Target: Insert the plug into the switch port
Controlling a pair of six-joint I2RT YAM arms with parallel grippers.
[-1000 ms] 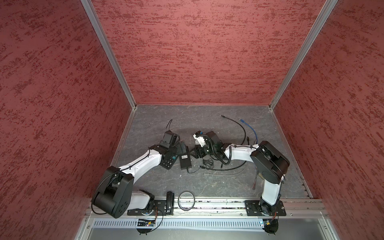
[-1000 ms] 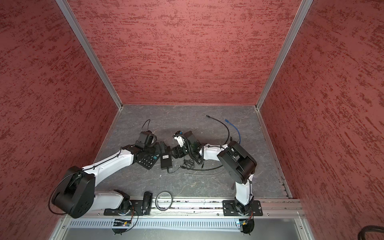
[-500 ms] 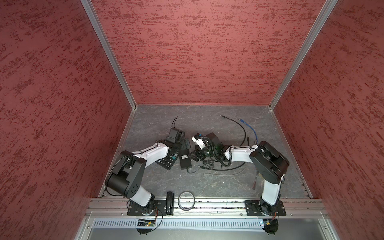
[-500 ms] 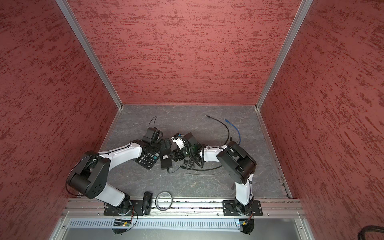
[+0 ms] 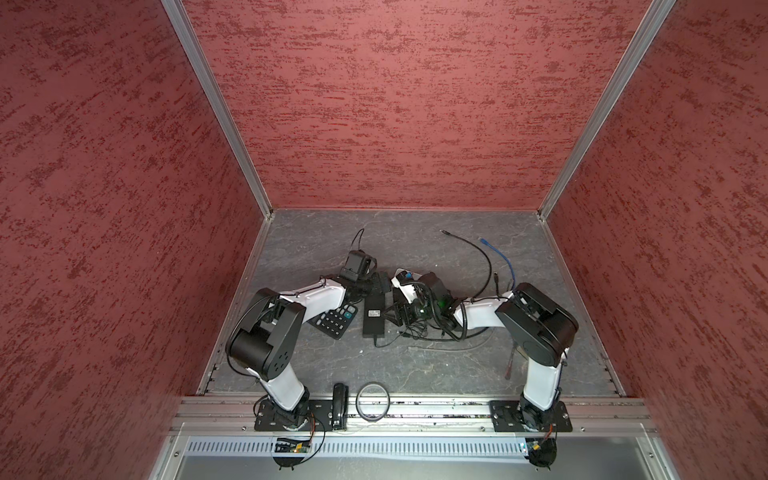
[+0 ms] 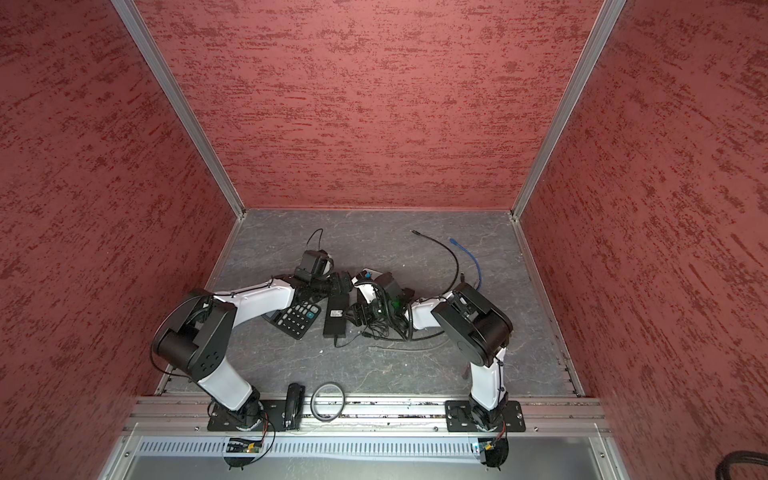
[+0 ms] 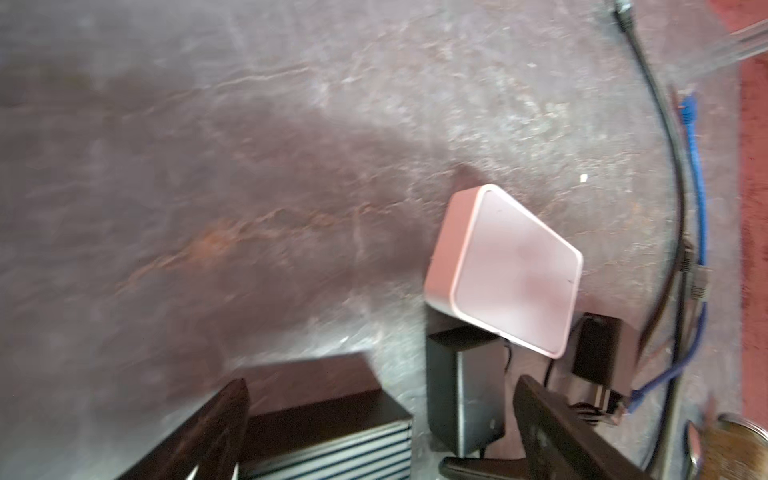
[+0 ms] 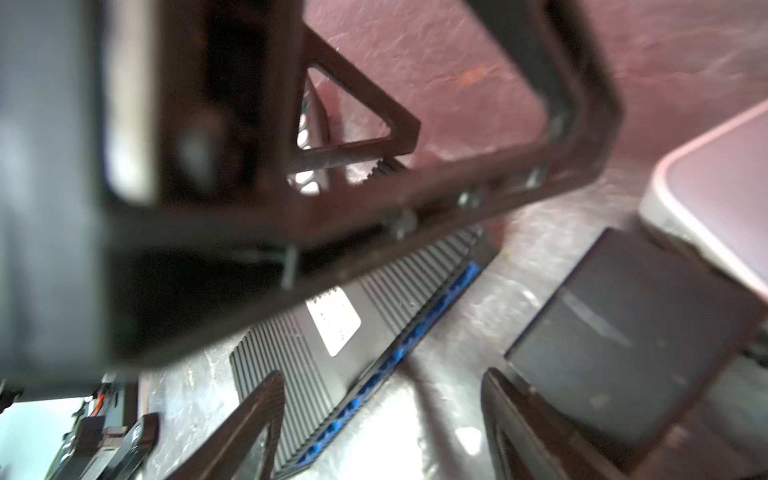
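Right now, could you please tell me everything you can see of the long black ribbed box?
The black ribbed box lies flat on the grey mat, beside the calculator. Long and slim, its top is finely ribbed with a white label mid-way; a row of blue ports lines one long side. A black cable leaves its near end.

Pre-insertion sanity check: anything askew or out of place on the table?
Yes. The white box sits tilted, its edge resting on a black adapter block instead of flat on the mat. Black cables lie tangled beneath the right arm.
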